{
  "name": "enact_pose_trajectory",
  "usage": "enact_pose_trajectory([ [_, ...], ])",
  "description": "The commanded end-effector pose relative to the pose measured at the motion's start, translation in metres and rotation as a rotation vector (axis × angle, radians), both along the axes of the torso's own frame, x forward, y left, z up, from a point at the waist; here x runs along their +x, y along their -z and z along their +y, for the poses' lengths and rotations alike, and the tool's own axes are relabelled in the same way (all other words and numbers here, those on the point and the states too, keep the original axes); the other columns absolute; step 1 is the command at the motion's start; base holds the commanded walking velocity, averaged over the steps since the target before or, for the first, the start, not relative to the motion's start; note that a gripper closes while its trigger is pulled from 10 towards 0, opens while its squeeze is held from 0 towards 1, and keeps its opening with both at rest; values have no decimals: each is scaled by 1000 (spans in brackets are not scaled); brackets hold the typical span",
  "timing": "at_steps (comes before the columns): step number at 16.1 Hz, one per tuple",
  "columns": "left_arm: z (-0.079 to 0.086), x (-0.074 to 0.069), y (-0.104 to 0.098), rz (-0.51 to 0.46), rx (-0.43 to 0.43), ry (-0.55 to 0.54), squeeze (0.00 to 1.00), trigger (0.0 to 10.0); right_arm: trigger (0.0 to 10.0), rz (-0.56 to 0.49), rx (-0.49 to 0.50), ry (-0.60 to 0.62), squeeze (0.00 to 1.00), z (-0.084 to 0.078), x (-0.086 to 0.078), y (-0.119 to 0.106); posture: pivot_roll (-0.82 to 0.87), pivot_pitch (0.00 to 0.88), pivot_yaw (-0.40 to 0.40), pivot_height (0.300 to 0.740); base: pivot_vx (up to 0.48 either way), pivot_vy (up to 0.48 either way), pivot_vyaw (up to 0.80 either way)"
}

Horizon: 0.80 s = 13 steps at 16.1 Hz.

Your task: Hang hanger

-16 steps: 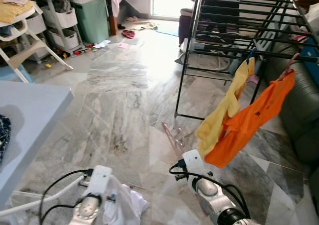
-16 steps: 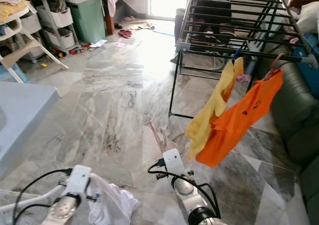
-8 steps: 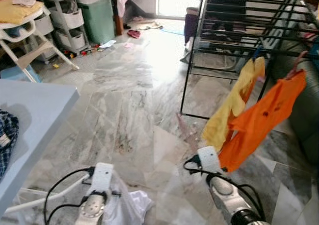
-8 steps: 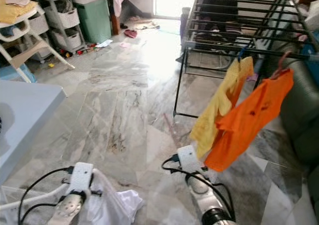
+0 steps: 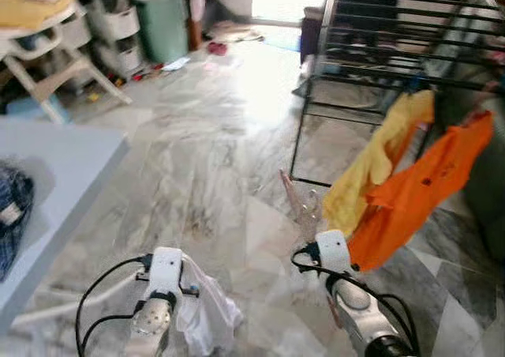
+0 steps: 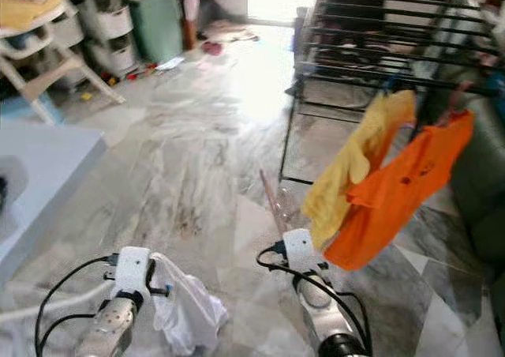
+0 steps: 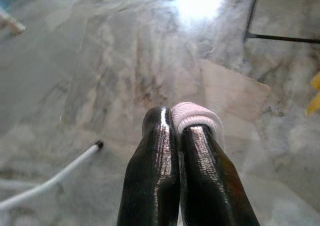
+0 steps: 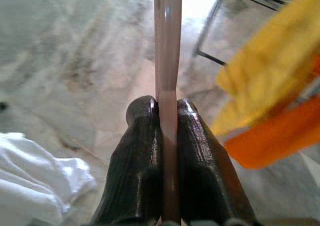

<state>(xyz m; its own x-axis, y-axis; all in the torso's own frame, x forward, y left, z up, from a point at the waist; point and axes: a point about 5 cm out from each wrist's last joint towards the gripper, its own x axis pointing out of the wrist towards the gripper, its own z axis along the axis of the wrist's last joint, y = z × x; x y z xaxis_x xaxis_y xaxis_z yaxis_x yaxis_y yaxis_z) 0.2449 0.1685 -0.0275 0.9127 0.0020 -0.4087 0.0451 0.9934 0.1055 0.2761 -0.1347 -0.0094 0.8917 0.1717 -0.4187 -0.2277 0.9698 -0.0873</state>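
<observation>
Right pincer point(image 8: 167, 111): you had both fingers closed flat on the pink hanger point(image 8: 167, 46), held low before the robot and aimed at the rack.
Hanger: it stood up out of your grip as a thin pink bar, its top reaching toward the foot of the drying rack point(image 5: 379, 65); not yet on any rail.
Handling: it looked light, stiff and smooth, so likely to twist in a narrow grip; holding it near the middle of the bar probably served you best.
Left pincer point(image 7: 177, 121): closed on a fold of the white cloth point(image 5: 201, 313), which drooped beneath it over the marble floor point(image 5: 197, 159).
Rack: a yellow garment point(image 5: 371, 167) and an orange shirt point(image 5: 426, 191) already hung from its near rail.
Table point(image 5: 55, 175): stood off to your left.
</observation>
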Motion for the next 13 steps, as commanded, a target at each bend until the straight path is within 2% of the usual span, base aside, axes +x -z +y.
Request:
enact_pose_trajectory([
  [1,-6,6,-5,-29,3,28,0,10000,10000,-36,10,-14,0,2,9,-10,-74,0,-3,740,0,0,781],
  [3,-6,5,-4,-22,-14,6,0,10000,10000,-38,20,-52,0,7,9,-11,-76,0,-9,740,0,0,781],
  [10,-15,6,-3,-9,-20,36,0,10000,10000,-35,39,-129,0,16,8,-13,-83,0,-5,740,0,-260,500],
  [13,-14,5,-2,-1,-12,43,0,10000,10000,-19,43,-135,0,16,6,-11,-79,0,-3,740,0,0,458],
])
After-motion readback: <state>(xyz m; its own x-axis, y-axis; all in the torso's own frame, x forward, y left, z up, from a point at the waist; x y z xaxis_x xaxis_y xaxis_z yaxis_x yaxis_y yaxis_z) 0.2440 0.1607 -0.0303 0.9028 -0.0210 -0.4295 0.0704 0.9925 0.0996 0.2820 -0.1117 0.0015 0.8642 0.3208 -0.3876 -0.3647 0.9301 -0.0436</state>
